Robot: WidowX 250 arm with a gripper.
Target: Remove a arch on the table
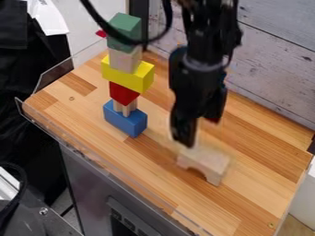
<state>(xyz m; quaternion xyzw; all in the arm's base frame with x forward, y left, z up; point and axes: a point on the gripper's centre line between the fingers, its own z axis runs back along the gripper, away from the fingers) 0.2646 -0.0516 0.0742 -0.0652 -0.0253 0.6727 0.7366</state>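
Note:
The black gripper (pixel 199 130) hangs from the top edge over the middle of the table, its two fingers apart. A pale wooden arch (pixel 212 162) lies on the wooden table (pixel 246 193), slightly blurred, just below and to the right of the nearer fingertip. Its curved opening faces the table's front edge. Whether that fingertip touches the arch cannot be made out.
Left of the gripper stands a tower with a blue block (pixel 125 119) at its base, then red, yellow (pixel 128 76), pale and green (pixel 125 28) pieces. Red and blue bits show behind the gripper. A clear rim lines the table's left and front edges.

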